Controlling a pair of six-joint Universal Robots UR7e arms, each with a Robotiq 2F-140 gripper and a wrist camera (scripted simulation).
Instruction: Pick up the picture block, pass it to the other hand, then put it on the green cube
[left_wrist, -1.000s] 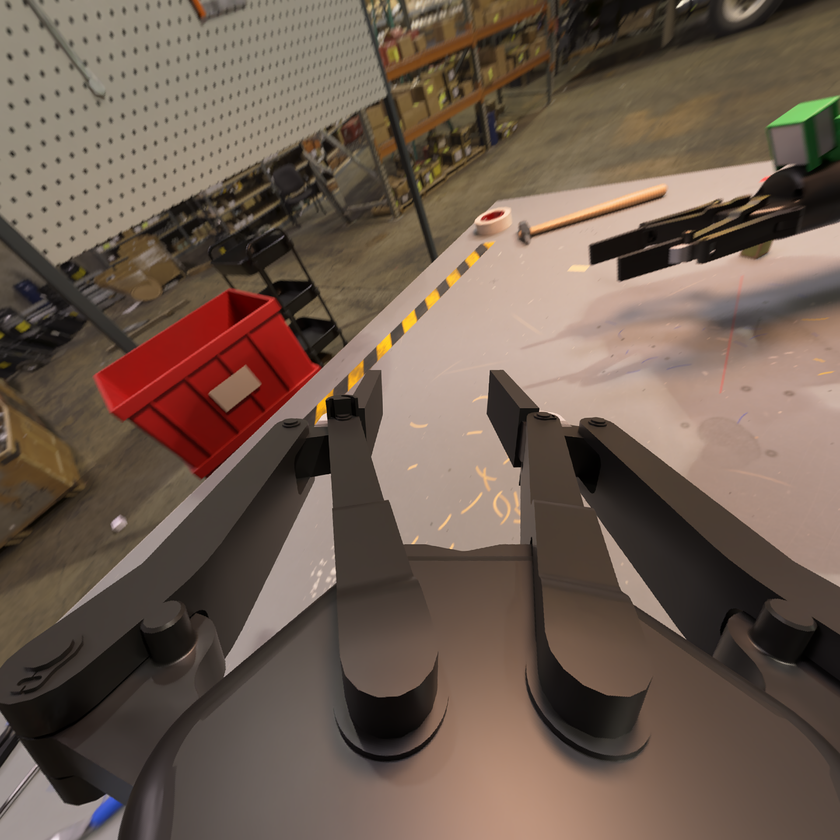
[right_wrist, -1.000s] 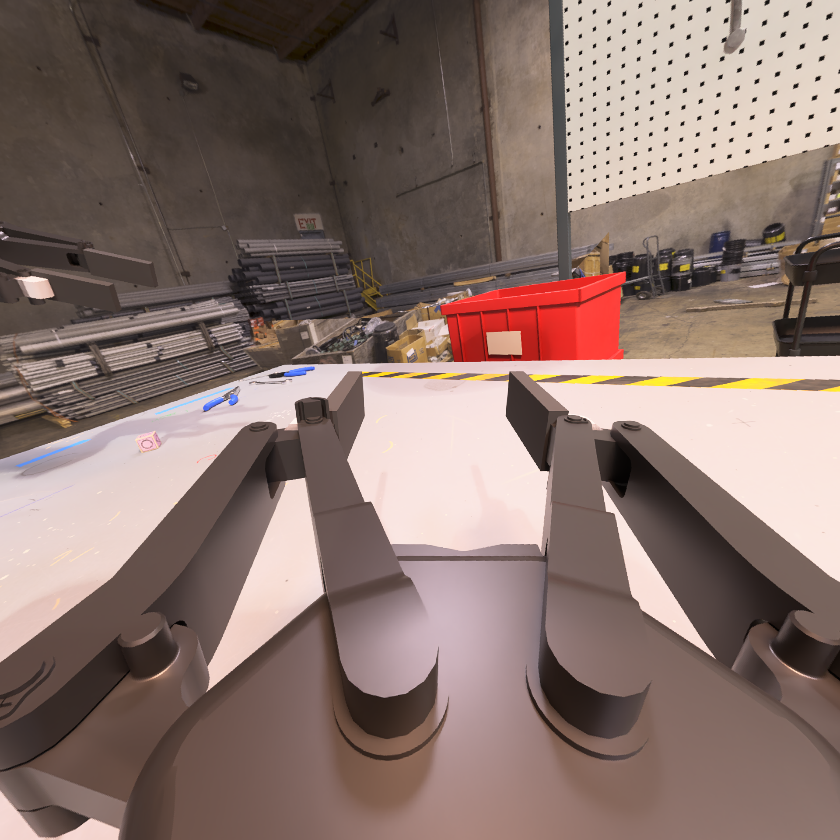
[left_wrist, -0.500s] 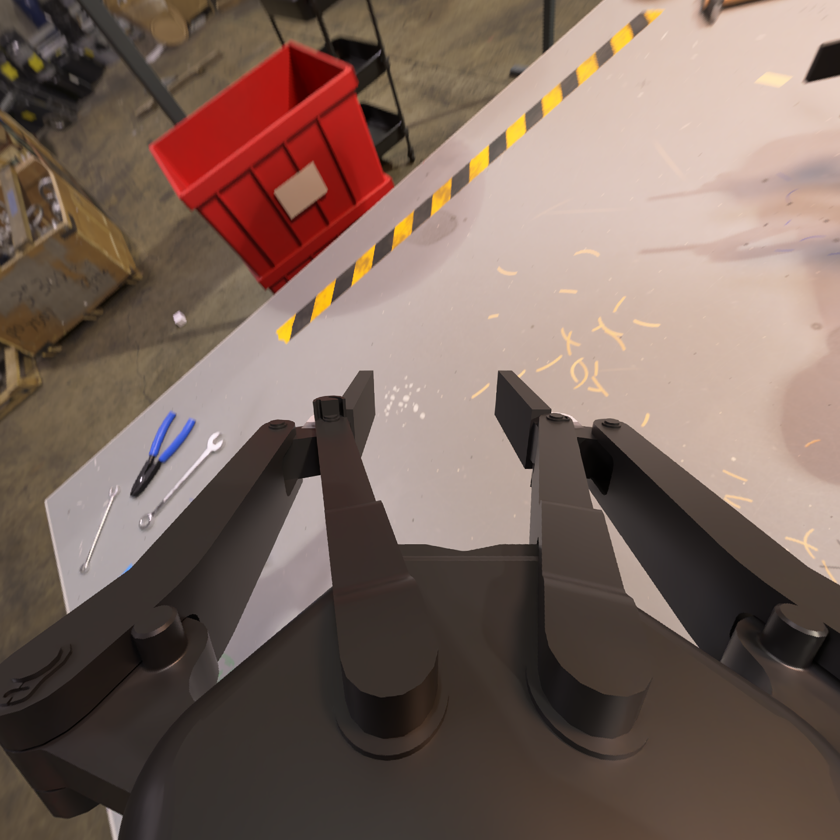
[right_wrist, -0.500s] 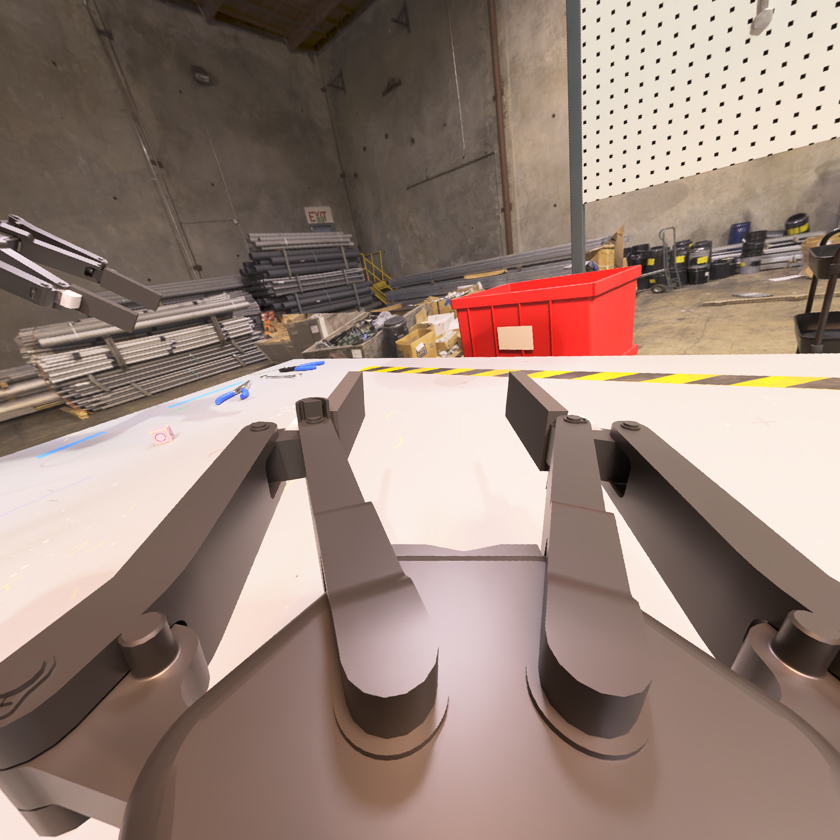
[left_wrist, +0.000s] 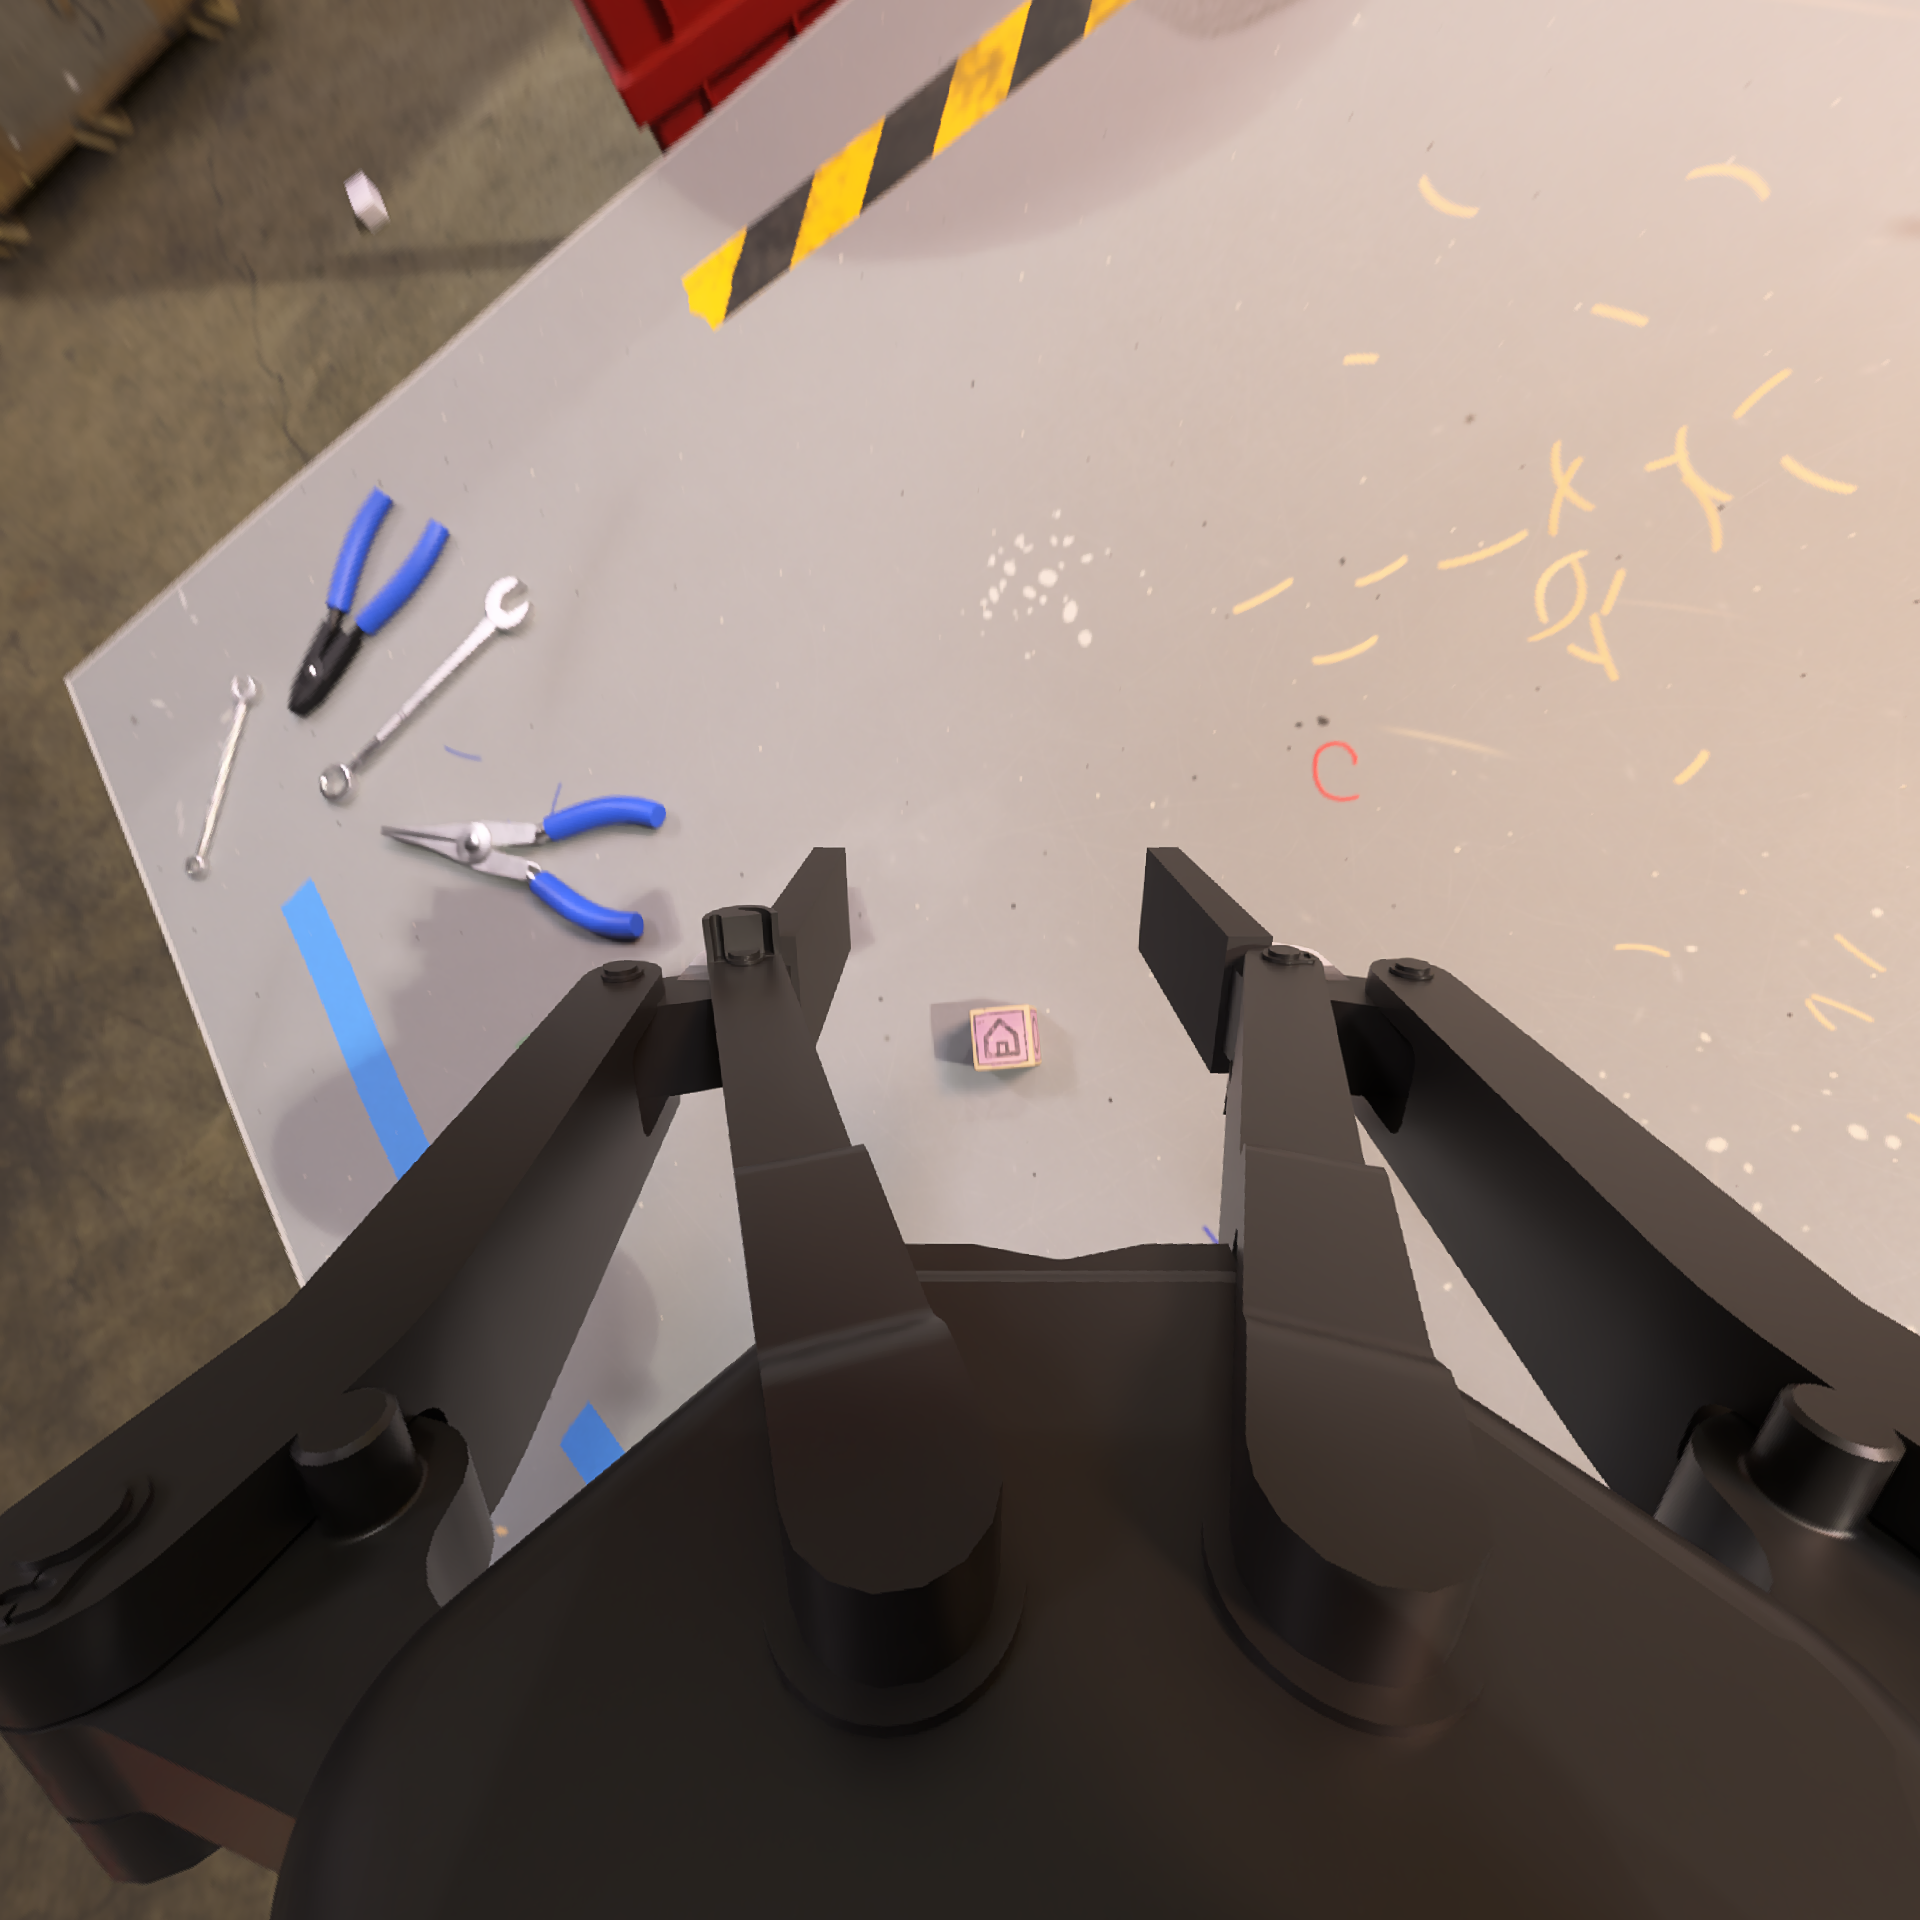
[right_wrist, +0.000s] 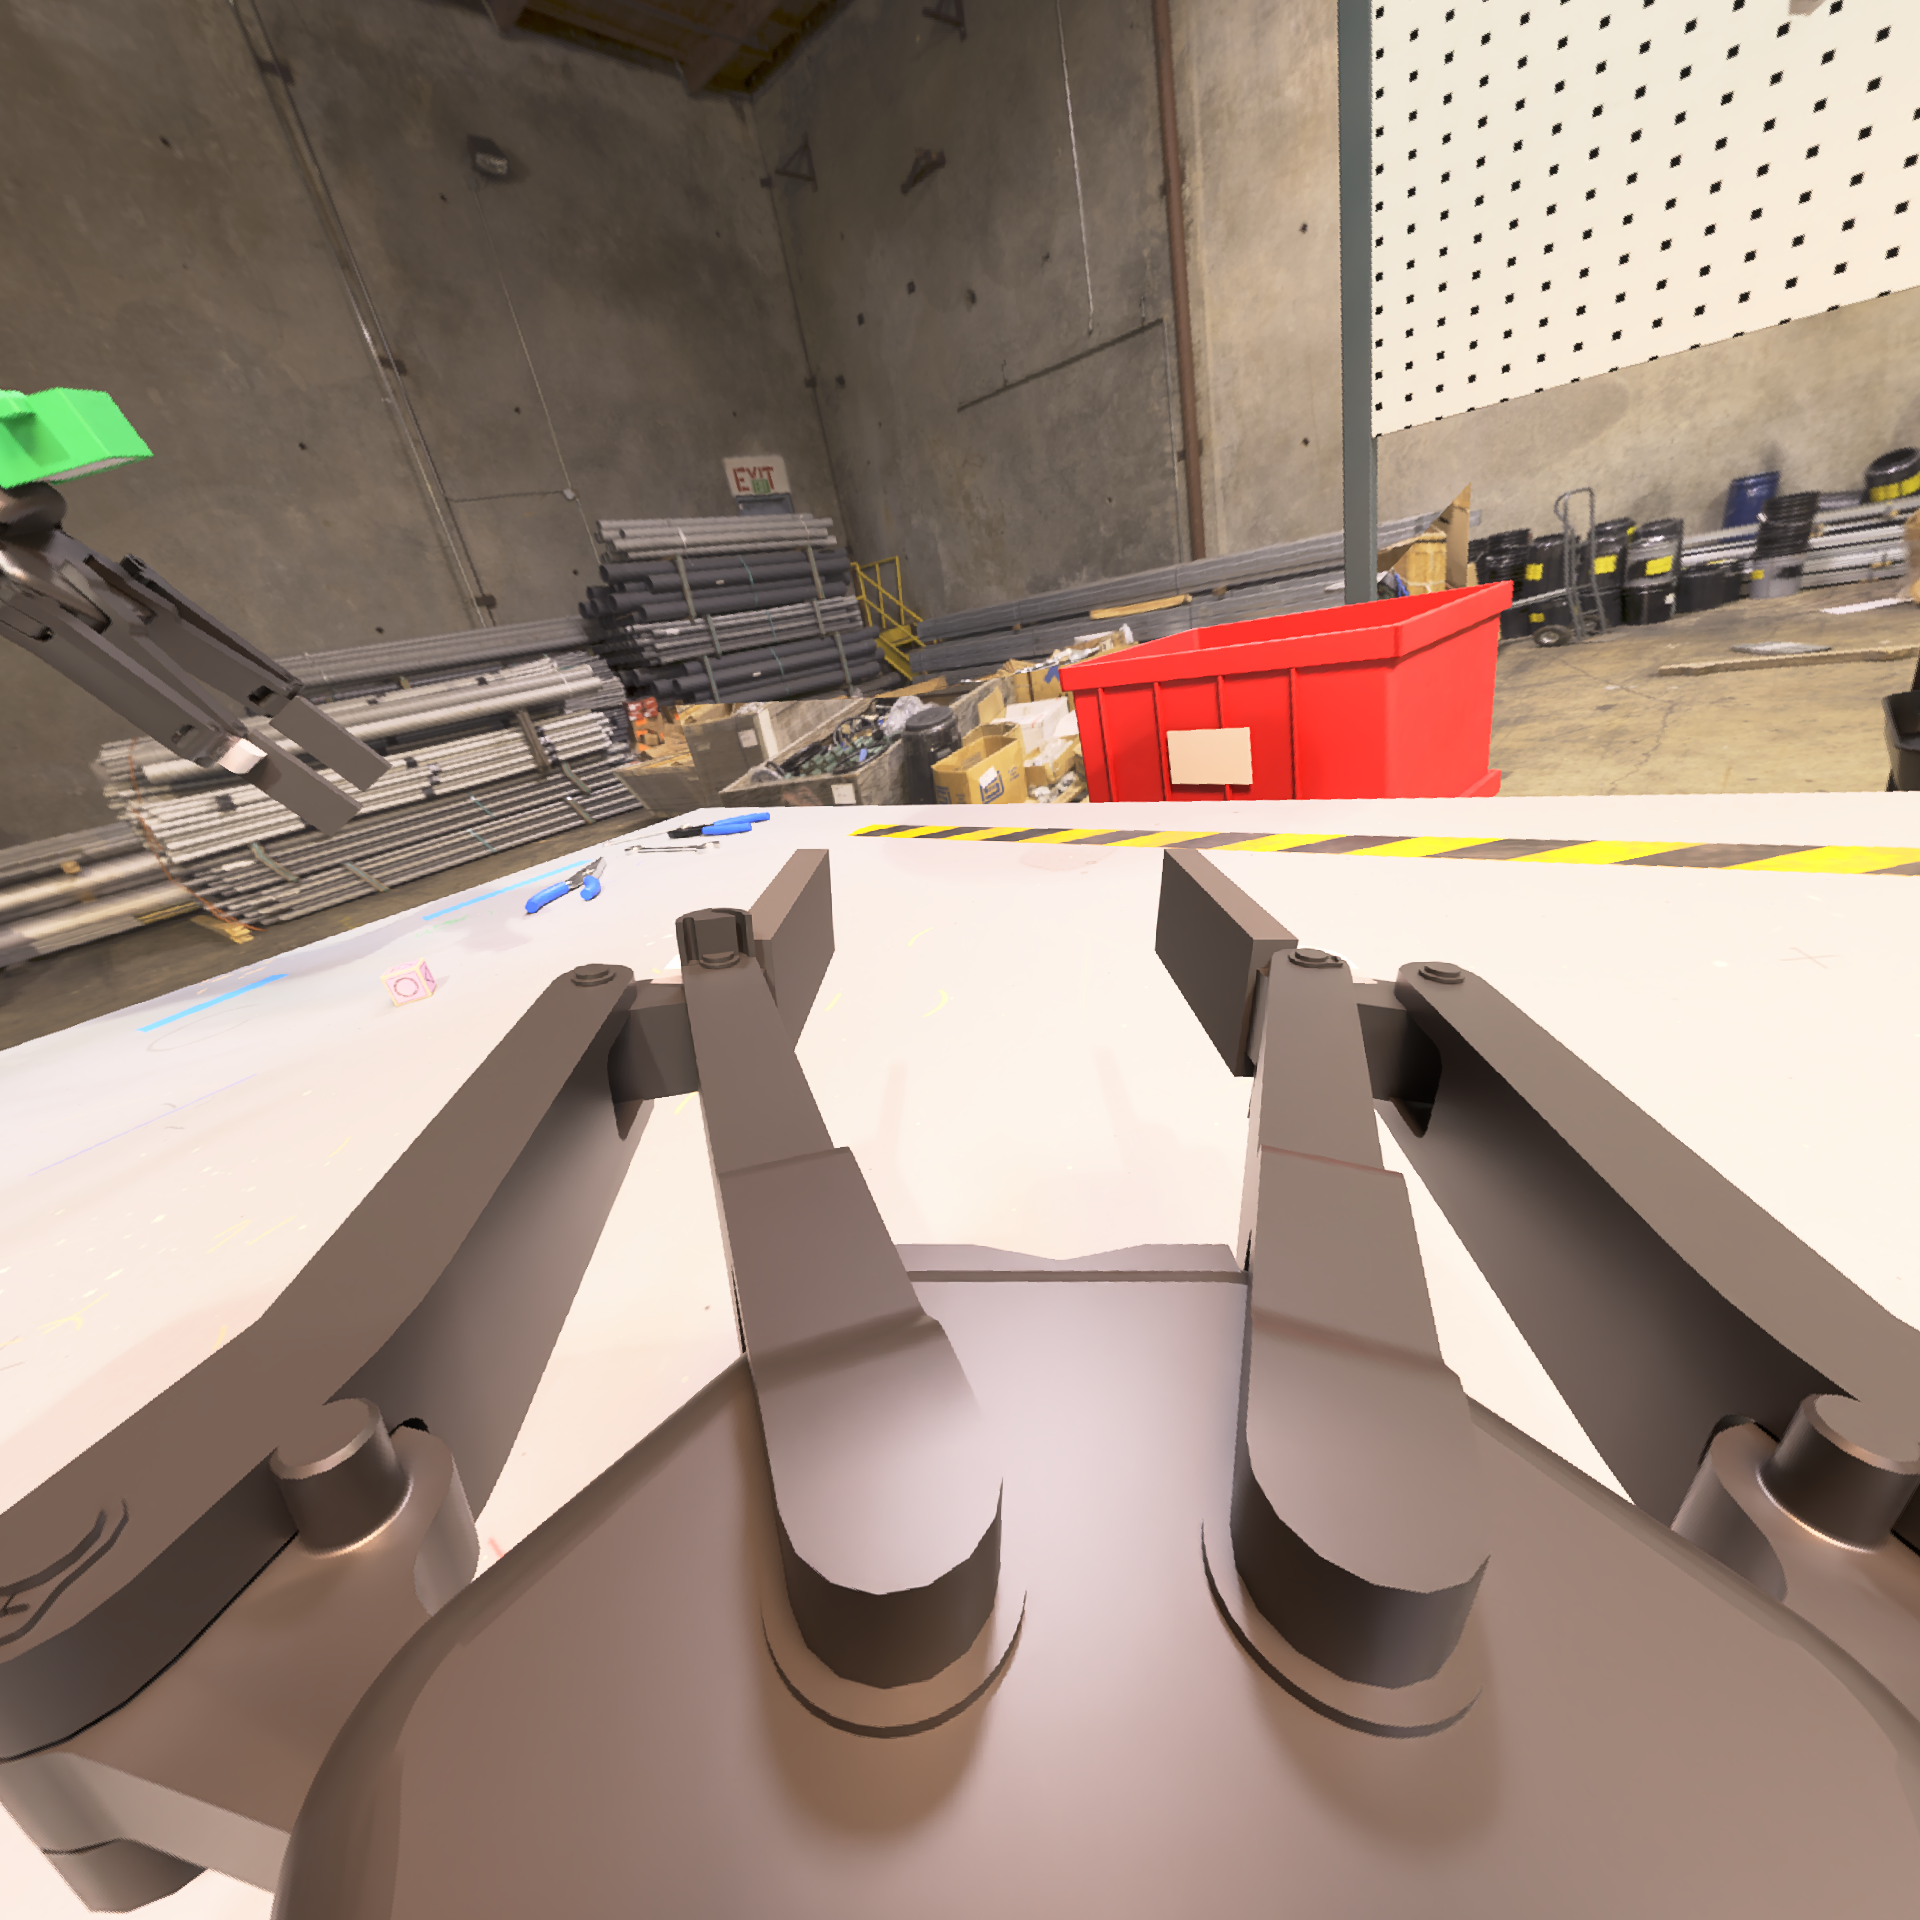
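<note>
The picture block (left_wrist: 1003, 1036) is a small pink-faced cube with a house drawing. It lies on the grey table, seen between my left fingers and well below them. My left gripper (left_wrist: 992, 904) is open and empty, pointing down at the block from above. In the right wrist view the block (right_wrist: 408, 981) sits far off to the left, with the left gripper (right_wrist: 301, 769) hanging above it. A green boxy part (right_wrist: 62, 436) shows at that arm's wrist. My right gripper (right_wrist: 997, 914) is open and empty, low over the table. No green cube on the table is in view.
Two blue-handled pliers (left_wrist: 540, 857) (left_wrist: 358, 603) and two wrenches (left_wrist: 436, 681) (left_wrist: 218, 774) lie left of the block near the table's corner. Blue tape (left_wrist: 353, 1023) runs along the left edge. A yellow-black stripe (left_wrist: 883, 156) marks the far edge, with a red bin (right_wrist: 1288, 696) beyond.
My left gripper has tilted down and swung toward the table's corner, bringing the picture block and tools into its view. In the right wrist view it has come lower and nearer. Both grippers stay open.
</note>
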